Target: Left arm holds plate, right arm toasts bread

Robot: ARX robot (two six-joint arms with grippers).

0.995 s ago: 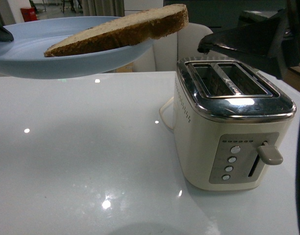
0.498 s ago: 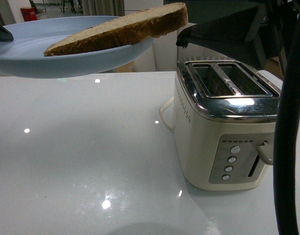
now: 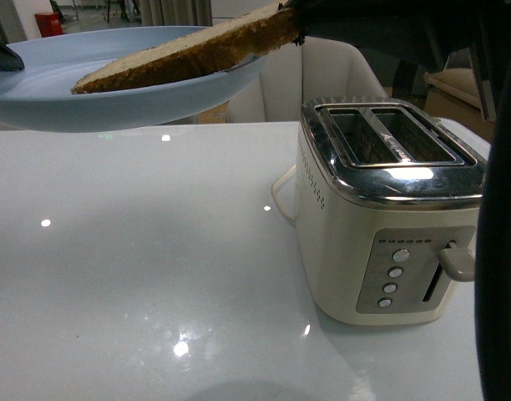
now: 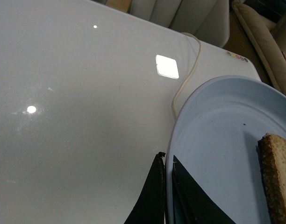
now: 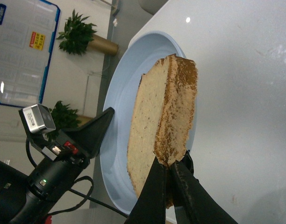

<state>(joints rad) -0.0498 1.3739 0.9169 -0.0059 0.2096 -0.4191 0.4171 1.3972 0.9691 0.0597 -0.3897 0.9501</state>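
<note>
The pale blue plate (image 3: pixel 113 92) hangs in the air at the upper left of the front view, above the white table. My left gripper (image 4: pixel 167 161) is shut on its rim; the plate also shows in the left wrist view (image 4: pixel 218 140). The bread (image 3: pixel 189 54) lies tilted, its far end resting on the plate, its near end raised. My right gripper (image 5: pixel 168 163) is shut on that crust end; in the front view it (image 3: pixel 301 21) is a dark shape at the top. The bread also shows in the right wrist view (image 5: pixel 157 126) over the plate (image 5: pixel 119 107).
A cream toaster (image 3: pixel 389 209) with two open slots (image 3: pixel 393 134) stands on the white table (image 3: pixel 139 267) at the right, its lever (image 3: pixel 457 263) up. Its cord (image 3: pixel 279 196) loops behind it. A thick black cable (image 3: pixel 498 276) hangs at the right edge. Chairs stand behind the table.
My right gripper has shut on the near end of the bread. The plate has not moved.
</note>
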